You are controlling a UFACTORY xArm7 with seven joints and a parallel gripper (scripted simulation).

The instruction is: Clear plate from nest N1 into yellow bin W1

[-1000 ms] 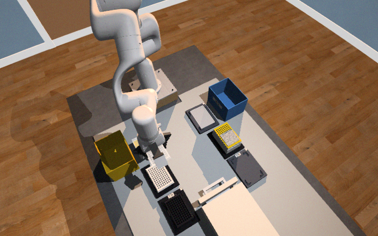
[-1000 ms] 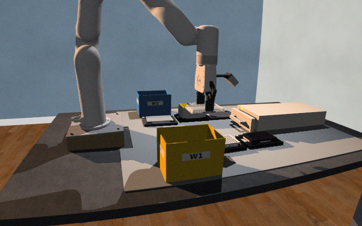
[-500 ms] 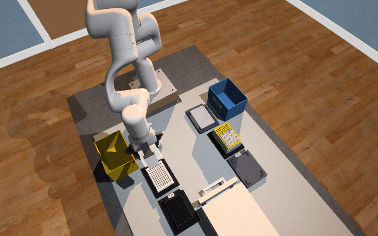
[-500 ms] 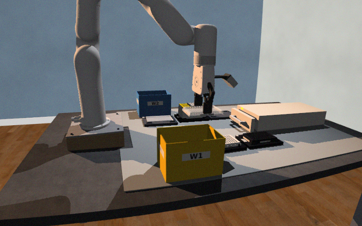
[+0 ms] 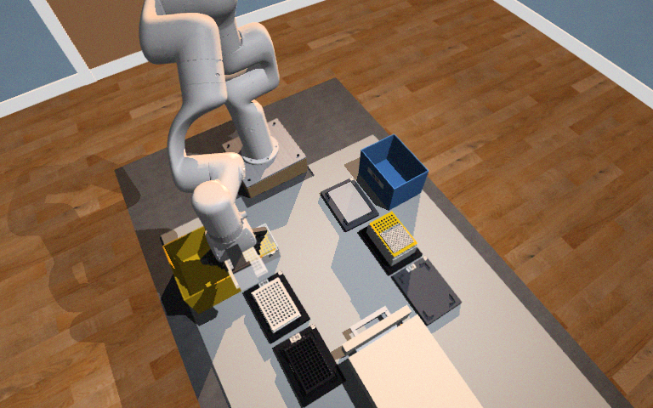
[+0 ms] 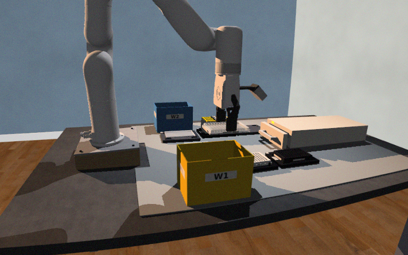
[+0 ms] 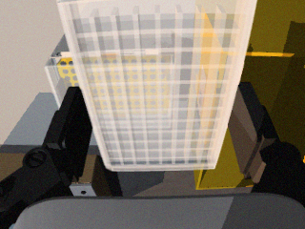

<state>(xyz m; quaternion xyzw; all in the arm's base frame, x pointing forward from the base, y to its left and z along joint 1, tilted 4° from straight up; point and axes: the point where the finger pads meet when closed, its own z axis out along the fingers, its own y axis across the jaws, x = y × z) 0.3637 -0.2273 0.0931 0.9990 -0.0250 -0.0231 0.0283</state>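
My gripper [image 5: 243, 258] is shut on the clear plate [image 5: 255, 261], holding it by its long sides above the bench. In the wrist view the gridded clear plate [image 7: 155, 76] fills the space between the two dark fingers. The yellow waste bin W1 [image 5: 198, 268] stands upright just left of the gripper; in the wrist view its open inside [image 7: 270, 57] lies to the right, and the plate's right edge overlaps its rim. From the side, the gripper [image 6: 228, 121] and the clear plate [image 6: 223, 127] hang higher than the rim of W1 [image 6: 215, 172].
A yellowish plate [image 5: 267, 241] lies beneath the gripper and a little to its right. A white plate [image 5: 275, 303] and a black plate [image 5: 309, 364] sit in nests nearby. The blue bin W2 [image 5: 393, 169], a lidded plate [image 5: 349, 201], the tip box [image 5: 393, 237], a grey nest [image 5: 425, 292] and the cooler [image 5: 400, 359] stand to the right.
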